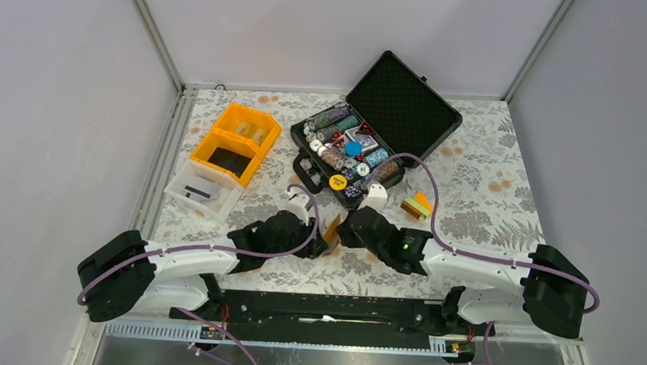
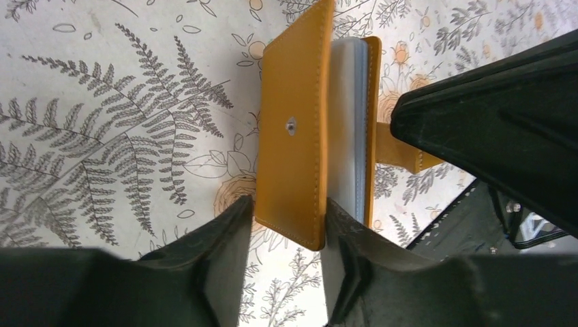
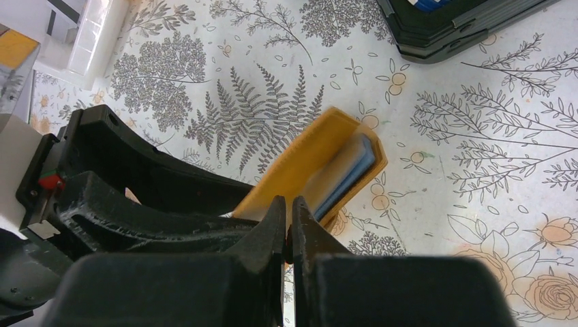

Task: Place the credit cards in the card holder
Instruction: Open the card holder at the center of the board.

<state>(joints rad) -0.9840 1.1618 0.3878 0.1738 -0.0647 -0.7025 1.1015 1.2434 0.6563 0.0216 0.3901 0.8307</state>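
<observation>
**While the right claw grips it, the card holder (image 2: 293,122) gapes slightly open**

Where the two arms meet at the near middle of the fern-patterned worktop (image 1: 487,183), the small flat orange folding card holder is held edge-on. The left claw (image 2: 286,225) is closing onto its snap-dotted front cover. The right claw (image 3: 287,211), pressed together, pinches the orange strap tab. Pale blue-grey leaves show between the covers (cards or pockets, I cannot tell).

Just behind stands the open black hard case (image 1: 408,103), its tray packed with round poker chips (image 1: 339,137). At far left sits an orange plastic compartment bin (image 1: 209,143) holding something dark, with a white tray (image 1: 182,188) against its near side. A small orange-and-green stack (image 1: 417,206) lies right of the case.

Bare patterned surface runs right of the claws towards the wall and also left towards the metal rail.
</observation>
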